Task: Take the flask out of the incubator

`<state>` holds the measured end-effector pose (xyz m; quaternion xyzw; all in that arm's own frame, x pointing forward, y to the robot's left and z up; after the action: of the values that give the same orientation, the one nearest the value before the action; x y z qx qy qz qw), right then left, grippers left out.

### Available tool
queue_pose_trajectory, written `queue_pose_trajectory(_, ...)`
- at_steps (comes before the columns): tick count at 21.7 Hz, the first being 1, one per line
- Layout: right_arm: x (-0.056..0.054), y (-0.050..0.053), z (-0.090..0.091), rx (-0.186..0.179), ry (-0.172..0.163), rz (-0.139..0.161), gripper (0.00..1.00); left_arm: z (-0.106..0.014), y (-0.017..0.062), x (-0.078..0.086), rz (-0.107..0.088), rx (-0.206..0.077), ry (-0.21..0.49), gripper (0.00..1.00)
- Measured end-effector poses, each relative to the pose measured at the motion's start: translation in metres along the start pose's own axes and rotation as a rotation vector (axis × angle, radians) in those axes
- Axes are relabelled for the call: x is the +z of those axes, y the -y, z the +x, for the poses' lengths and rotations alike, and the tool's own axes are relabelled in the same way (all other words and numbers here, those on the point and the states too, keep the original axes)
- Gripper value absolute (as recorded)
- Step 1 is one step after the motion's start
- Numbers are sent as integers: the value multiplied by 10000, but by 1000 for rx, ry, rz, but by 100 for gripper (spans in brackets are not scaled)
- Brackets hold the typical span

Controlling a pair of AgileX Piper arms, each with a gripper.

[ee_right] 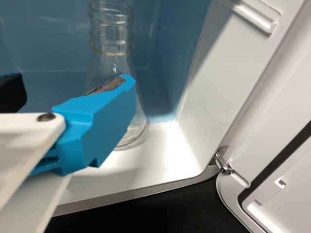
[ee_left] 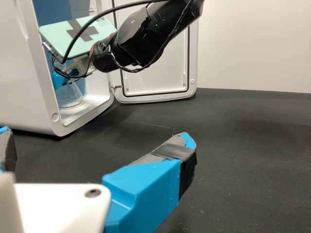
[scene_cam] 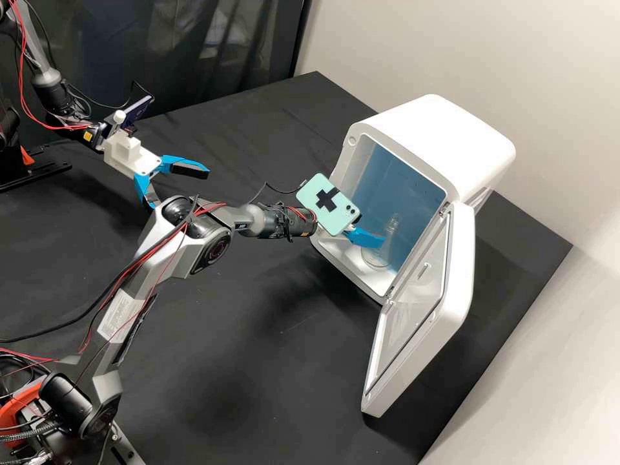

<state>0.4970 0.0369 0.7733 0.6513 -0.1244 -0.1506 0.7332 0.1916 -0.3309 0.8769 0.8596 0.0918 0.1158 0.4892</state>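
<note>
Clear glass flask (ee_right: pixel 111 39) — glossy white plastic incubator (scene_cam: pixel 445 135).

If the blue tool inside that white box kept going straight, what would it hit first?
Probably the glass flask, standing just ahead of the right tool; behind it is the incubator's blue back wall.

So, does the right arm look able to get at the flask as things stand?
Probably yes. The incubator door stands wide open, and the right claw is inside the chamber, open, with one finger close by the flask and nothing between them.
</note>
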Motion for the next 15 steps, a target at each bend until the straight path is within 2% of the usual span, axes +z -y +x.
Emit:
queue_pose_trajectory(2,18,8,0,-2,-1,-9,0,0,0,0,0,0,0,100)
queue_pose_trajectory(11,74,55,-11,-15,12,-1,0,0,0,0,0,0,0,100)
queue_pose_trajectory(15,73,54,-11,-15,11,19,0,0,0,0,0,0,0,100)
